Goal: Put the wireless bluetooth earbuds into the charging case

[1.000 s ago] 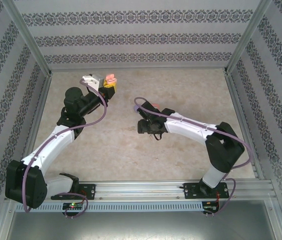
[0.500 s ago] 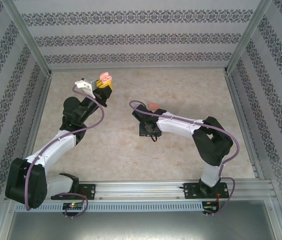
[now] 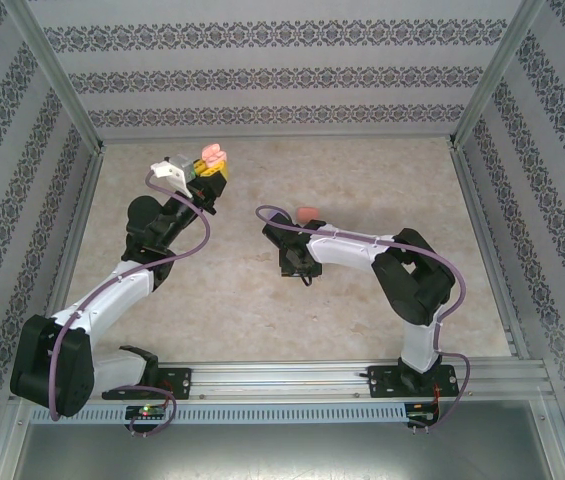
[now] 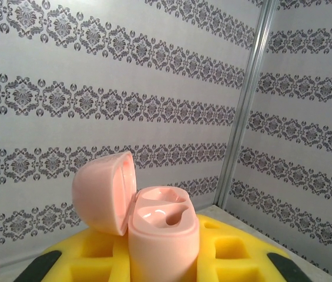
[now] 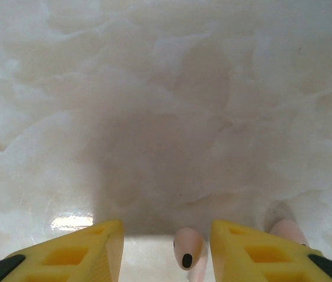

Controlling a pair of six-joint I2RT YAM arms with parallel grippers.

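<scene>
Pinkish short-stemmed plastic earbud [image 5: 188, 249] lies on the marbled white table [image 5: 166, 88] at six o'clock in the right wrist view, between the yellow fingers [image 5: 66, 255] of the right gripper [image 5: 167, 228]. Its jaws stand partly apart, with a gap showing on the bud's nine o'clock side, so nothing is clamped. A second pinkish bud [image 5: 288, 230] lies at five o'clock, outside the fingers. The left gripper [image 4: 163, 252] is clamped on the round pink plastic charging case [image 4: 163, 226], whose lid [image 4: 104, 191] is tipped open toward ten o'clock; both wells look empty. The bud is likely feather-light, rigid and slick. Pinch it gently across the bulb, lest it squirt out.
</scene>
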